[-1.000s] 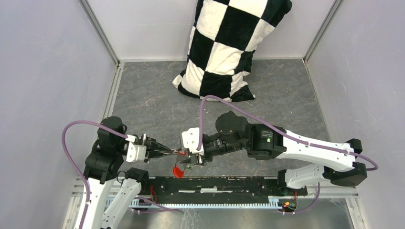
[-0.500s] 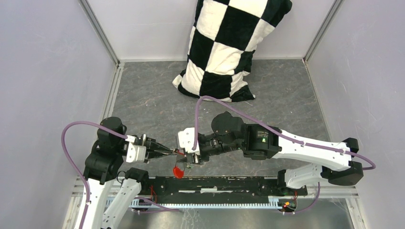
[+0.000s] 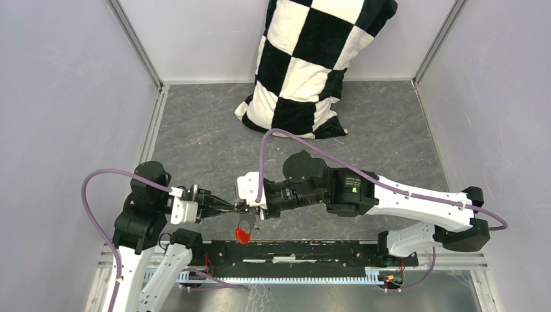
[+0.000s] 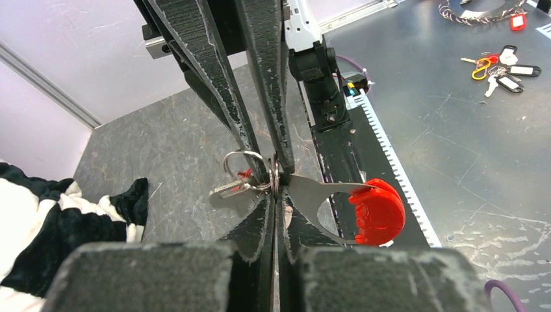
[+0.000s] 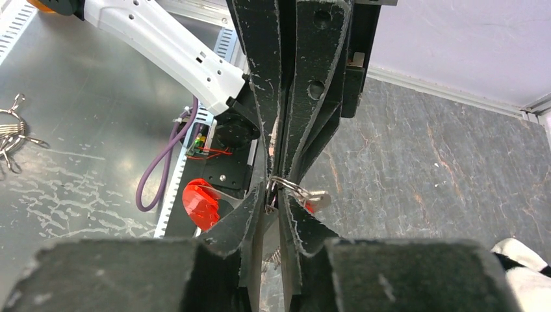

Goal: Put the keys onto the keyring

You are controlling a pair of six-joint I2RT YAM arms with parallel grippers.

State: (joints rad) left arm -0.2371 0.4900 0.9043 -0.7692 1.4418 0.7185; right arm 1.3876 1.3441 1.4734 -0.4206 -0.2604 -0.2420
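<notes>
My left gripper (image 4: 276, 188) is shut on the keyring's thin wire ring (image 4: 275, 177), held above the table near its front edge. The keyring's red-and-grey fob (image 4: 364, 209) hangs to one side, also seen as the fob (image 3: 243, 232) and the fob (image 5: 200, 203). A small metal key (image 4: 227, 190) with a bit of red at its head dangles from a smaller ring (image 4: 242, 162). My right gripper (image 5: 278, 195) faces the left gripper (image 3: 235, 207) tip to tip. Its jaws are pinched on the wire ring (image 5: 286, 186), next to the key (image 5: 317, 197).
A black-and-white checkered pillow (image 3: 305, 65) leans against the back wall. A black rail (image 3: 292, 250) runs along the table's near edge. Beyond it, a loose bunch of other keys (image 4: 494, 65) lies on the metal surface. Grey walls close in both sides.
My right gripper has slid left to meet the left gripper's tips, and its jaws have narrowed onto the ring. The left gripper has kept its hold in place.
</notes>
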